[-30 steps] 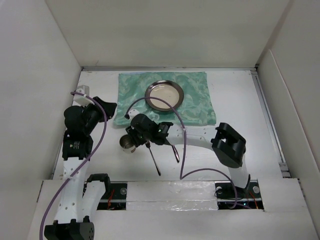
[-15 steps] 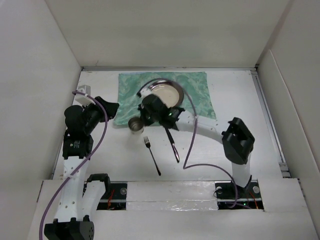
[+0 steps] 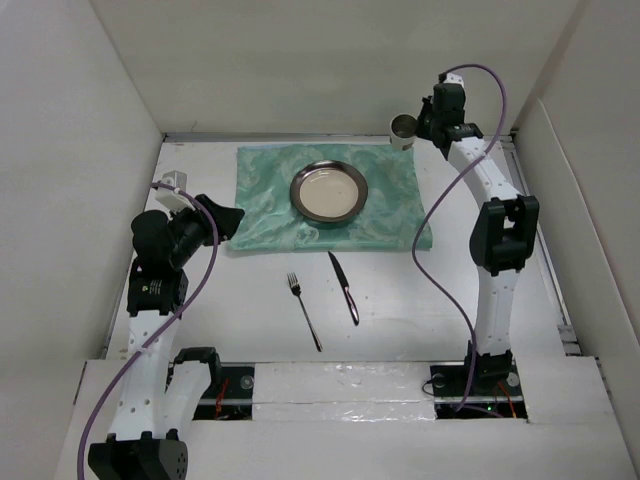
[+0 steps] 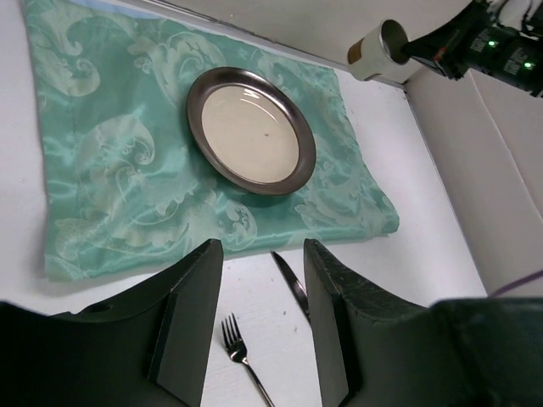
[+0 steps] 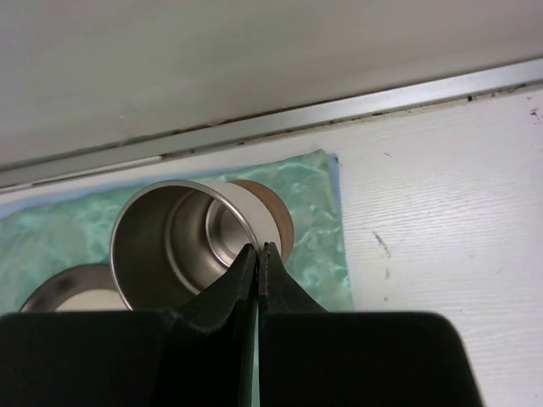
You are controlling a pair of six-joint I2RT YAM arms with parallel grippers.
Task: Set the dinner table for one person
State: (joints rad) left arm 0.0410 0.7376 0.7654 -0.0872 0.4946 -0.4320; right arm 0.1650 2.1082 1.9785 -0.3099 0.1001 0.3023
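On the white dinner table (image 3: 480, 290) lies a green mat (image 3: 270, 200) with a round metal plate (image 3: 328, 190) on it. A fork (image 3: 304, 310) and a knife (image 3: 343, 287) lie side by side on the table in front of the mat. My right gripper (image 5: 259, 250) is shut on the rim of a metal cup (image 5: 170, 242), held tilted in the air over the mat's far right corner (image 3: 404, 127). My left gripper (image 4: 263, 322) hovers open and empty at the mat's left edge (image 3: 222, 217), with the fork (image 4: 242, 352) off to its right.
White walls close in the table on the left, back and right. A metal rail (image 5: 339, 110) runs along the foot of the back wall. Purple cables loop from both arms.
My right arm has swung the cup from in front of the mat's left side up to the far right corner. The fork and knife now lie uncovered. The left arm has stayed in place.
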